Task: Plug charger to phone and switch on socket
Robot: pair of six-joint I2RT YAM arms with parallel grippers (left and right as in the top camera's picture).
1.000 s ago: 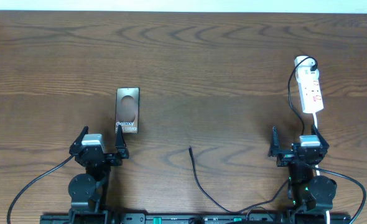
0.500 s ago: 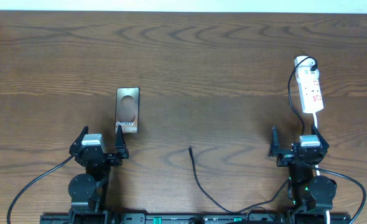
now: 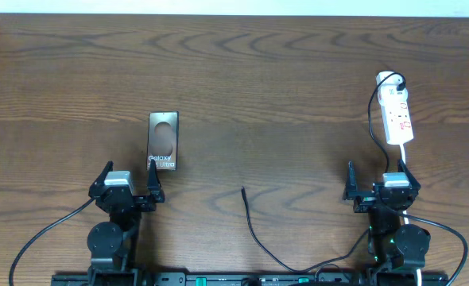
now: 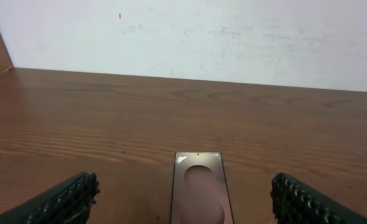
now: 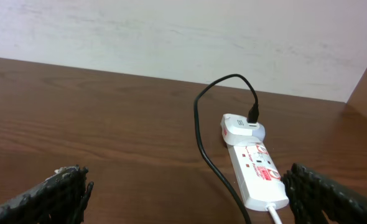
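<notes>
The phone point(image 3: 162, 141) lies flat on the wooden table, silver-grey with white lettering and a brownish oval patch. My left gripper point(image 3: 129, 184) sits just in front of it, open and holding nothing. In the left wrist view the phone point(image 4: 199, 193) lies between and beyond the fingers point(image 4: 65, 202). The charger's free tip point(image 3: 243, 189) rests on the table between the arms. The white socket point(image 3: 397, 114) lies beyond my right gripper point(image 3: 380, 189), which stands open. In the right wrist view the socket point(image 5: 255, 171) has a white adapter point(image 5: 239, 127) plugged in, with the black charger cable point(image 5: 202, 143) looping from it.
The charger cable point(image 3: 270, 253) runs from the tip back toward the table's front edge, between the two arm bases. The socket's white cord point(image 3: 404, 155) trails toward the right arm. A pale wall point(image 4: 190, 37) stands behind the table's far edge.
</notes>
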